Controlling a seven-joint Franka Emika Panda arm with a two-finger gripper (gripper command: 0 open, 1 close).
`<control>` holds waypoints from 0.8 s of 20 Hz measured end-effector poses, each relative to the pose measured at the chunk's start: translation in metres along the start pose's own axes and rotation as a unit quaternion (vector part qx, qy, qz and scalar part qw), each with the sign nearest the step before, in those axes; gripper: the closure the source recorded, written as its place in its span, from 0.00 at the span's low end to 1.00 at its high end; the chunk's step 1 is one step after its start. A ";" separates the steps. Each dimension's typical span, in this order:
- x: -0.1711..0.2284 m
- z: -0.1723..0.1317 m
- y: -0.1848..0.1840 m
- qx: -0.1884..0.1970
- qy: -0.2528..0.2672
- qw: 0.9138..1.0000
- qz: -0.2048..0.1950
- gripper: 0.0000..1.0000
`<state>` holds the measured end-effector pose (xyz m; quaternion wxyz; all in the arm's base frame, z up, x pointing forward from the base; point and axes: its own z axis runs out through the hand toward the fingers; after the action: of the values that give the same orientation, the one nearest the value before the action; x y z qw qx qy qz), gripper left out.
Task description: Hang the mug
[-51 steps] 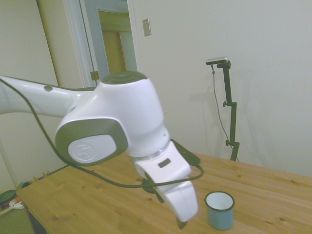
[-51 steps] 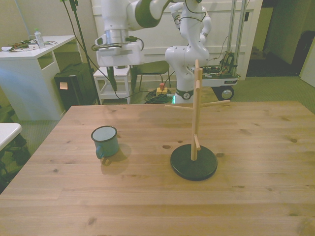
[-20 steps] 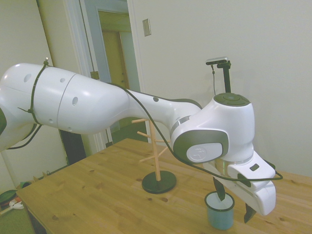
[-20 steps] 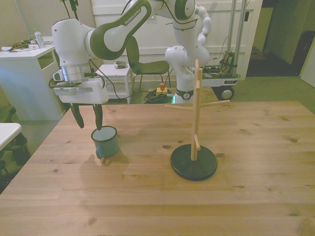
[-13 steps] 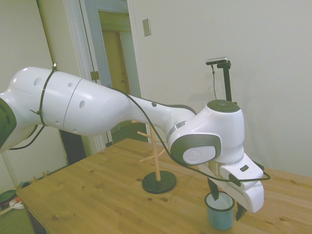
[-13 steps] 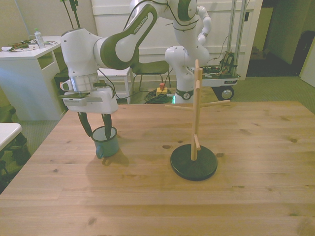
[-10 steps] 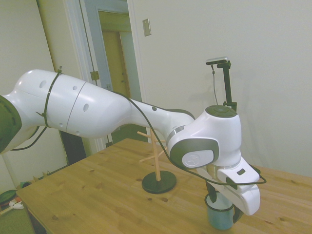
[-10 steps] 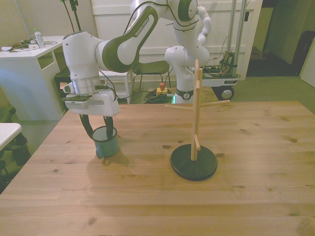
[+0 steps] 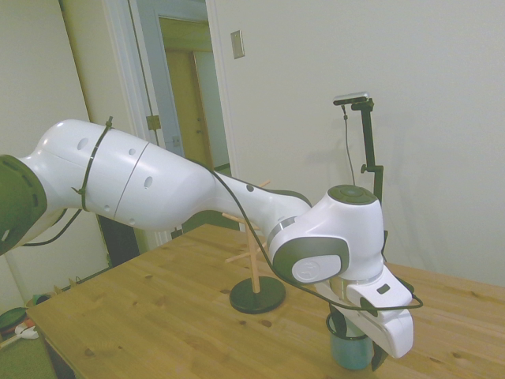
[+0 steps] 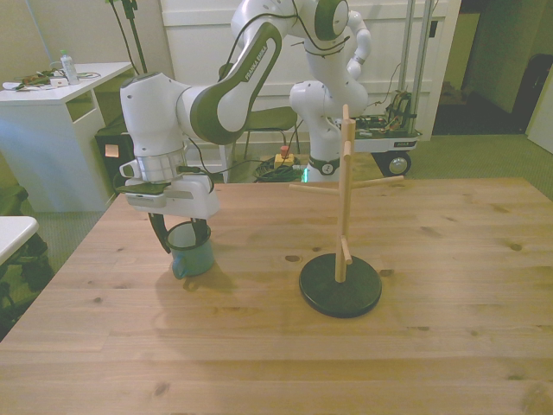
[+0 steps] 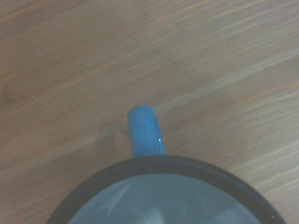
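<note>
- White desk (image 10: 52, 86) off past the counter's edge, far toward the front view's left of the mug; small clutter on top, too small to identify.
- Arm (image 10: 186, 108) bent down over the mug, wrist body right above it; dark cable looped along the arm in the side view.
- Claw (image 10: 187, 244) lowered onto the mug, dark fingers (image 10: 162, 235) spread apart. Front view: one finger outside the wall on the front view's left, the other inside the mug. Contact with the mug wall not resolvable, so: open, straddling the mug's wall, nothing gripped as far as visible.
- Mug (image 10: 192, 256) upright on the counter (image 10: 415, 346), toward the front view's left of the peg stand and well apart from it. Teal body, mostly visible in the side view (image 9: 348, 351), with part of the rim.
- Wrist view: mug rim (image 11: 159, 163) dark, pale interior below it, blue handle (image 11: 145, 130) sticking out flat over the wood grain. Handle clear of everything, faint shadow beside it.
- Peg stand (image 10: 343, 216) upright on a round dark base (image 10: 340, 290), right of the mug in the front view; in the side view (image 9: 254, 264) it stands farther back than the mug, partly behind the arm. Pegs bare.
- The arm's own white base (image 10: 333, 95) behind the peg stand, off the counter.
</note>
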<state>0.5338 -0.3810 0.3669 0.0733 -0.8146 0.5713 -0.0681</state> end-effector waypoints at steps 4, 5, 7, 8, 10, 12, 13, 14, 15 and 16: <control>-0.001 0.001 0.001 0.000 -0.001 1.000 0.001 1.00; -0.001 0.001 0.002 -0.001 -0.001 1.000 0.001 1.00; -0.002 0.003 0.003 -0.001 -0.002 1.000 0.002 1.00; -0.002 0.003 0.004 -0.002 -0.003 1.000 0.002 1.00; -0.003 0.002 0.004 -0.001 -0.003 1.000 0.002 1.00; -0.003 0.000 0.003 -0.001 -0.002 1.000 0.001 1.00; -0.003 -0.001 0.003 -0.001 -0.001 1.000 0.000 1.00; -0.004 -0.002 0.002 -0.001 0.000 1.000 -0.002 1.00; -0.005 -0.003 0.001 -0.001 0.001 1.000 -0.002 1.00; -0.005 -0.004 0.000 -0.001 0.001 1.000 -0.003 1.00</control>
<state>0.5313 -0.3762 0.3706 0.0718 -0.8162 0.5691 -0.0688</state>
